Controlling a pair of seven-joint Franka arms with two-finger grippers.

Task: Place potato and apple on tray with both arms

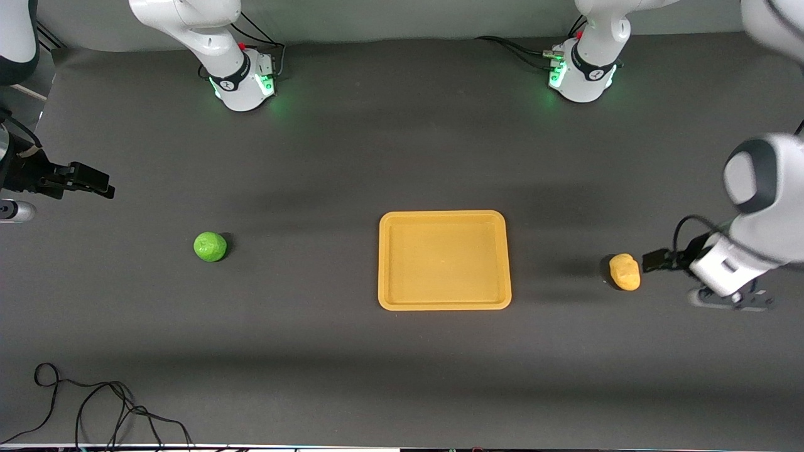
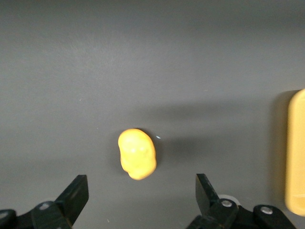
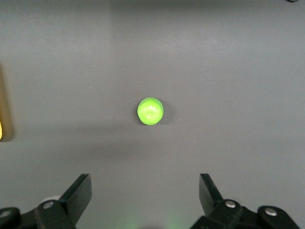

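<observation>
Reaching comes first: neither fruit is lifted. The left pincer [image 2: 138, 200] hangs released just beside the potato [image 1: 624, 272]; the right pincer [image 3: 143, 200], released too, stands well apart from the apple [image 1: 210, 247]. Next, each should straddle its fruit. The tray [image 1: 444, 306] lies between them on the tabletop.

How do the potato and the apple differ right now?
The potato is lumpy, oblong and yellow-orange; the apple is round and bright green. The potato lies toward the left arm's end of the table, the apple toward the right arm's. Both rest on the table, off the tray, ungripped.
</observation>
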